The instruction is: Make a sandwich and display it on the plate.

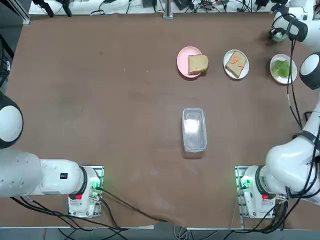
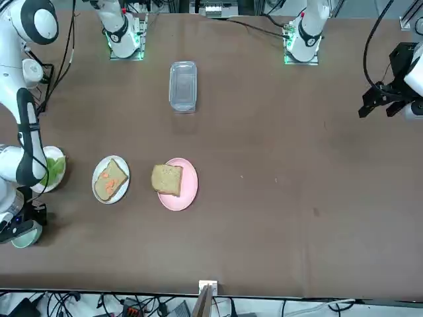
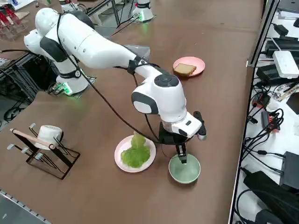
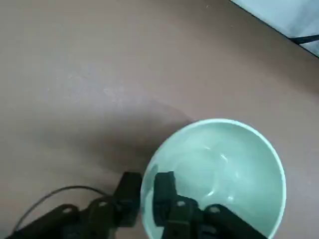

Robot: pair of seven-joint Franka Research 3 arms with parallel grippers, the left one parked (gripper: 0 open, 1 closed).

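The sandwich lies in separate parts. One toast slice, with orange filling on its upper face, lies flat on a small white plate; its long axis runs aslant to the table's edges, from upper right to lower left in the top view. Just beside that plate, on the robot's left, is a pink plate. A second toast slice lies flat there, nearly square to the table's edges and overhanging the rim on the side toward the white plate. On the other side, another white plate holds a green lettuce leaf.

The right hand is over the pale-green cup, beyond the lettuce plate. Its fingers are parted, with the cup's near rim passing between them and visible space on either side; it grips nothing. The cup stands upright.

Closer to the robot's base, a clear plastic box lies lengthwise away from the base. A dark rack with a white cup stands on the brown table, well apart from the sandwich parts.
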